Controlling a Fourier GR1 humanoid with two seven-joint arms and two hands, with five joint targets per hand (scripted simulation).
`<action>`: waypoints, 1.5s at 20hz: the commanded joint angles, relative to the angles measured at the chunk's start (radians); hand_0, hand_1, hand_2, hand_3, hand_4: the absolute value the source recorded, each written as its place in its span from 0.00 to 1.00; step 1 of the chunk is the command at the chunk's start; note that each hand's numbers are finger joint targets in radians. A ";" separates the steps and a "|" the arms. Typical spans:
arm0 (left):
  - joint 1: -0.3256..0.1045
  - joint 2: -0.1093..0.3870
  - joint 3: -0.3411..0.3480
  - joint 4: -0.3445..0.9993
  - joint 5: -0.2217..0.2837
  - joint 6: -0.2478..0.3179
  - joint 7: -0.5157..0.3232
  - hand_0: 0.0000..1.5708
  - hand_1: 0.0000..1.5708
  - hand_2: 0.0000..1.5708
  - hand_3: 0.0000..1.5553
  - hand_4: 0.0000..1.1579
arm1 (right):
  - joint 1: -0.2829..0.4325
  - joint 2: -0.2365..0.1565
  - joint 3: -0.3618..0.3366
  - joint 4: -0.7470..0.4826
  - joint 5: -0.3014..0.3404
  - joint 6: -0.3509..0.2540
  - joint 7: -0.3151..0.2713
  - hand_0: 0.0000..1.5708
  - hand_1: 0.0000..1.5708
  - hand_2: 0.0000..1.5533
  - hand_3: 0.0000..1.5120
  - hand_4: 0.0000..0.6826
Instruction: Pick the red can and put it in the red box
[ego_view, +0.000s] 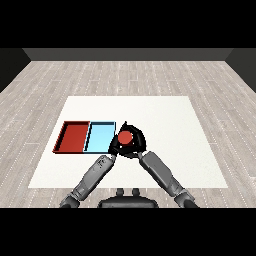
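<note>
red can enclosed by right robot hand

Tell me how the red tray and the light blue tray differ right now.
The red tray is red and lies at the far left; the light blue tray is pale blue and lies to its right. The robot's hands and the red can crowd the light blue tray's right edge, while the red tray has nothing near it. Both are shallow, rectangular and similar in size.

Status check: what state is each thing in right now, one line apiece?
Red can: upright, held in the right hand, right of the trays, not in either.
Red tray: holds nothing.
Blue tray: holds nothing.
Right hand: curled round the can.
Left hand: against the can's left side; fingers unclear.
</note>
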 joint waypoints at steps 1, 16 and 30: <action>-0.049 -0.012 0.007 0.023 -0.003 0.004 0.011 0.00 0.00 0.00 0.00 0.00 | 0.028 0.007 0.017 -0.057 0.014 -0.001 0.031 0.93 0.93 0.93 0.92 0.80; -0.067 -0.011 -0.054 0.046 -0.049 0.212 0.088 1.00 1.00 0.94 0.86 0.77 | 0.014 0.006 0.012 -0.007 -0.023 0.045 -0.065 0.94 0.94 0.92 0.92 0.82; -0.007 -0.006 -0.037 -0.049 -0.030 0.204 0.054 1.00 1.00 0.98 0.94 0.89 | 0.019 0.006 0.061 -0.003 -0.108 0.031 -0.104 0.89 0.89 0.91 0.91 0.69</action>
